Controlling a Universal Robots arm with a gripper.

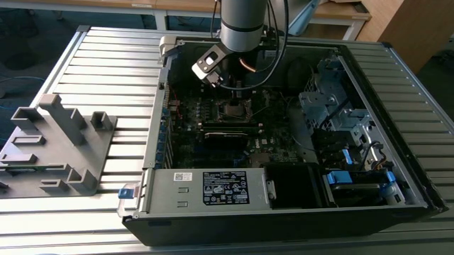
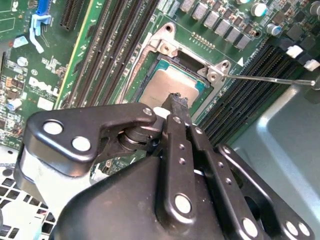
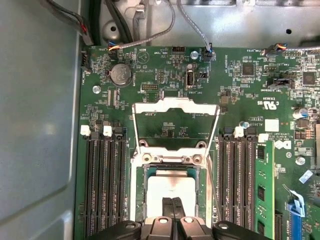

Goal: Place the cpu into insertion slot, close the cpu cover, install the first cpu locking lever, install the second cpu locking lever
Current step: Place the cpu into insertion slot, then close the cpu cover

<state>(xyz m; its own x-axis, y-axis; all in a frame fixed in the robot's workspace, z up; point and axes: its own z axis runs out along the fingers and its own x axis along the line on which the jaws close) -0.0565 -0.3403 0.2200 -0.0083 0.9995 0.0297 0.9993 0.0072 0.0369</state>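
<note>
Cpu [image 3: 170, 186] sat flat inside insertion slot [image 3: 170, 170]. Cpu cover [image 3: 175, 103] stood swung open just beyond slot, leaving it clear. End effector [image 3: 172, 201] closed, gripping nothing, tips on cpu, probably seating it.

The computer case [image 1: 298, 226] lies open on the tabletop [image 1: 106, 64], with a rack [image 1: 60, 143] beside it at the exterior view's left. The motherboard [image 3: 240, 90] lies inside the case. The cpu [image 3: 167, 187] sits in the insertion slot [image 3: 141, 195], with memory slots [image 3: 105, 180] on both sides; the cpu cover [image 3: 175, 104] stands swung open off the slot, and the jaws stand right over the cpu
</note>
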